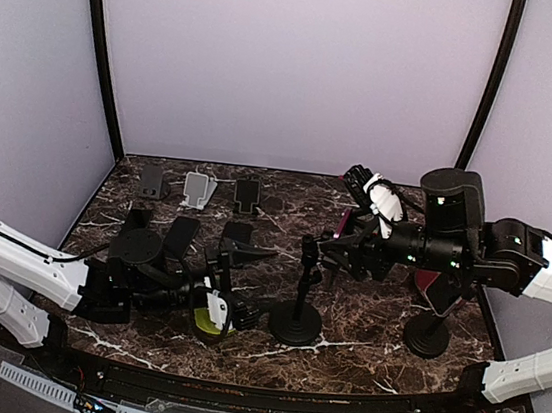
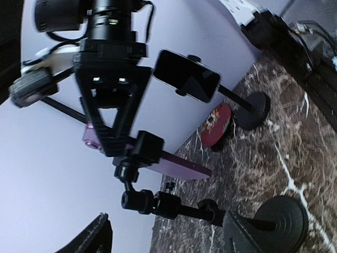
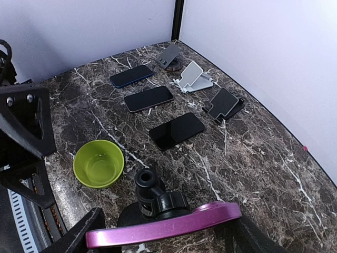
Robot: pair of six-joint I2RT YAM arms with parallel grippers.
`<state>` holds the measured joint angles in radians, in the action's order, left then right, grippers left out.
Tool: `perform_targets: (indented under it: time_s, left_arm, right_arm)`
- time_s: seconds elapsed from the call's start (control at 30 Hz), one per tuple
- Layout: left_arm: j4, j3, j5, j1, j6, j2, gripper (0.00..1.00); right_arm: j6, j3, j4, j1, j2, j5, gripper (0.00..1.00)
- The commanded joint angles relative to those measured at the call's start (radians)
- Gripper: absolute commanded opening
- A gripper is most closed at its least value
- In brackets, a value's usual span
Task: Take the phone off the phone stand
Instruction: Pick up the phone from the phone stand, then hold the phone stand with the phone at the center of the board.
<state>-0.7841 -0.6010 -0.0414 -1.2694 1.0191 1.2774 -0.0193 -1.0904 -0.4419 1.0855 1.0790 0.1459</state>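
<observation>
A purple phone (image 3: 163,227) sits edge-on at the top of a black stand (image 1: 298,315) in the middle of the table. My right gripper (image 3: 166,237) is shut on it, one finger on each side. The stand's ball head (image 3: 154,196) shows just below the phone. In the left wrist view the phone (image 2: 176,164) lies against the stand's black clamp block (image 2: 147,150); I cannot tell whether the clamp still grips it. My left gripper (image 2: 174,237) is open by the stand.
A second stand (image 1: 428,336) at the right carries a black phone (image 2: 187,75), with a red disc (image 2: 216,124) beside it. A green bowl (image 3: 99,163) sits near the left gripper. Three phones (image 3: 176,130) lie flat and small stands (image 3: 192,78) line the back.
</observation>
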Motion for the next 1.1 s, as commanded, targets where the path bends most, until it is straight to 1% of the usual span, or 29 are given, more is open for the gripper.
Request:
perform_targets:
  time_s: [0.0, 0.13, 0.17, 0.27, 0.33, 0.43, 0.53, 0.73, 0.83, 0.9, 1.07]
  left_arm:
    - [-0.031, -0.034, -0.022, -0.015, 0.155, 0.067, 0.69]
    - [-0.113, -0.064, -0.065, -0.029, 0.259, 0.139, 0.57]
    - [-0.168, -0.069, -0.083, -0.034, 0.288, 0.163, 0.54]
    - [-0.291, -0.084, -0.14, -0.05, 0.385, 0.235, 0.47]
    - [-0.342, -0.102, -0.169, -0.056, 0.423, 0.276, 0.44]
    - [-0.394, -0.117, -0.189, -0.061, 0.442, 0.308, 0.42]
    - [-0.413, -0.133, -0.207, -0.063, 0.456, 0.326, 0.41]
    - [-0.468, -0.175, -0.273, -0.067, 0.517, 0.379, 0.4]
    - [-0.45, -0.19, -0.284, -0.068, 0.53, 0.388, 0.38]
    - [-0.442, -0.199, -0.294, -0.07, 0.537, 0.394, 0.37]
    - [-0.451, -0.217, -0.324, -0.073, 0.581, 0.415, 0.36]
  right_arm:
    - [0.009, -0.033, 0.051, 0.007, -0.002, 0.004, 0.65]
    - [0.02, -0.035, 0.057, 0.006, -0.005, 0.009, 0.6]
    - [0.024, -0.035, 0.058, 0.006, -0.006, 0.007, 0.58]
    - [0.035, -0.041, 0.056, 0.005, -0.002, 0.007, 0.56]
    - [0.045, -0.044, 0.055, 0.006, -0.001, 0.005, 0.55]
    - [0.06, -0.046, 0.055, 0.006, 0.003, 0.002, 0.54]
    - [0.075, -0.05, 0.054, 0.005, 0.006, -0.008, 0.52]
    - [0.096, -0.055, 0.046, 0.005, 0.014, -0.018, 0.49]
    - [0.101, -0.055, 0.042, 0.006, 0.018, -0.02, 0.48]
    - [0.107, -0.084, 0.041, 0.005, 0.019, -0.023, 0.47]
    - [0.121, -0.091, 0.042, 0.006, 0.02, -0.037, 0.45]
